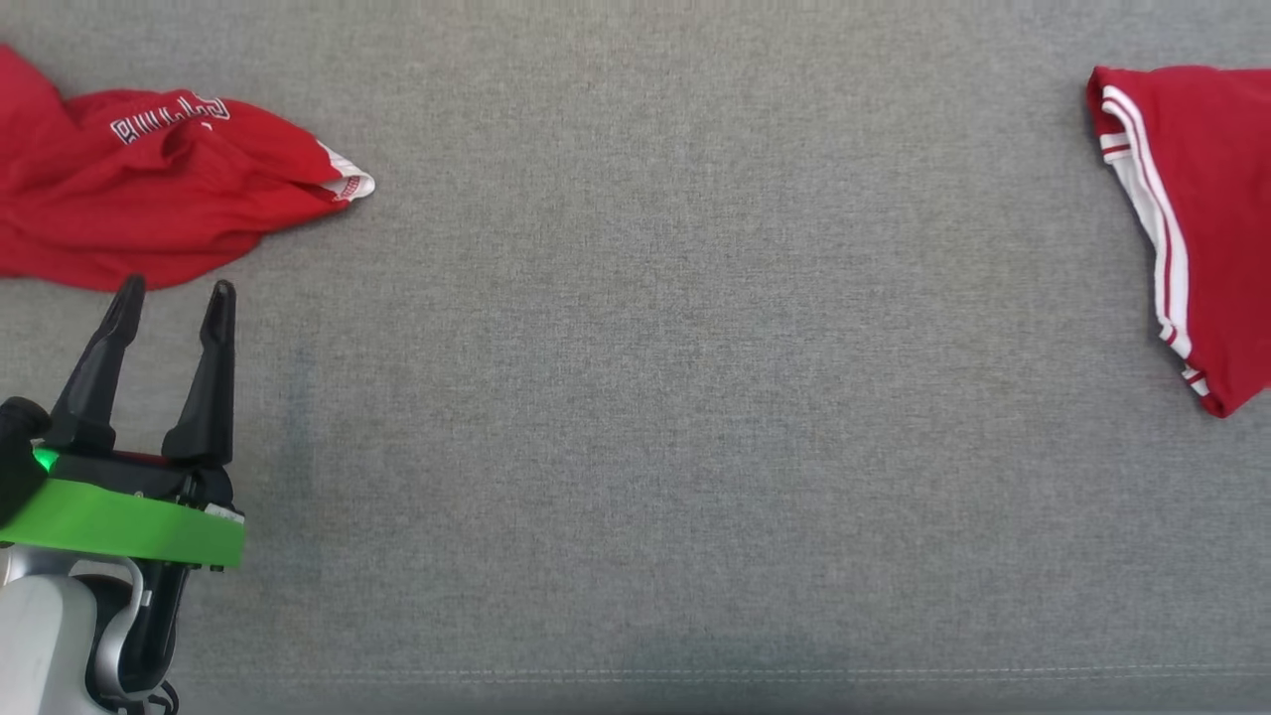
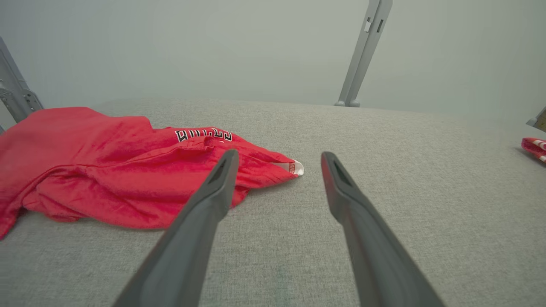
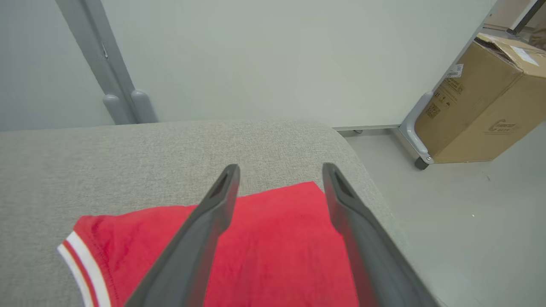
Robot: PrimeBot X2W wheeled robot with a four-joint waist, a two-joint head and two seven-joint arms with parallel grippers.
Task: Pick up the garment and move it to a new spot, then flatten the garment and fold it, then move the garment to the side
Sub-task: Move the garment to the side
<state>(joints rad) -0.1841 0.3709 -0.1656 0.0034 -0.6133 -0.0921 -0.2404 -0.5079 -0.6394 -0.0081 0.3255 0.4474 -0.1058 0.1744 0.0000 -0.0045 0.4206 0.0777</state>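
Watch the folded garment: it sits right by the worktop edge, so a finger snagging it could drag it off. Right end effector is released, empty, fingers spread over it. Left end effector is released too, just beside the crumpled garment at far left, not touching.
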